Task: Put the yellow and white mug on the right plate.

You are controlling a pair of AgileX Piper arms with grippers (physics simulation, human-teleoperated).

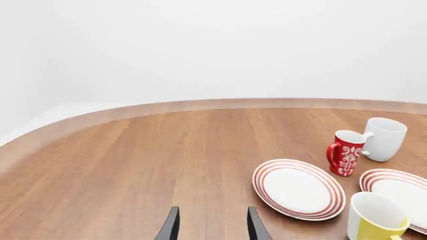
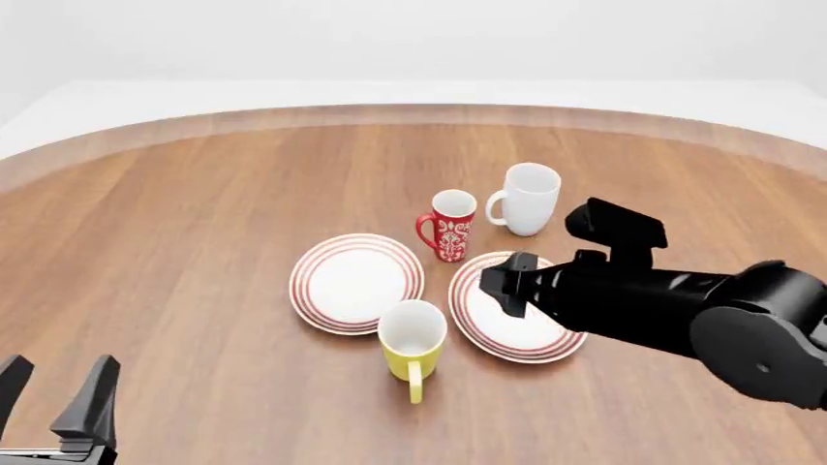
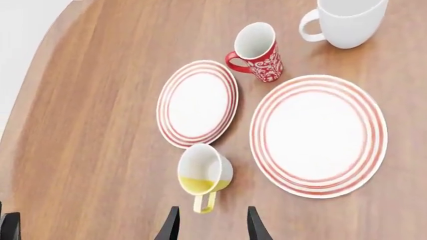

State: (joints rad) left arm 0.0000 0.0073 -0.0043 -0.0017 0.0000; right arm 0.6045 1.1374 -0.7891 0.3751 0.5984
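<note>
Two views place the yellow mug [image 2: 413, 345]: in the front view it is seen upright on the table between both plates' near edges, off the right plate [image 2: 508, 312], handle toward the arms; the left gripper [image 2: 58, 397] is parked spread and empty. In the right wrist view, the right gripper [image 3: 211, 222] is seen spread just behind the handle [image 3: 204, 202], so the jaws are best aligned across it or the rim before closing.

Bare tabletop [image 2: 194, 223] all along the left; crowded centre, with plates [image 2: 355, 282], red mug [image 2: 448, 225] and white mug [image 2: 528, 199] close together.
</note>
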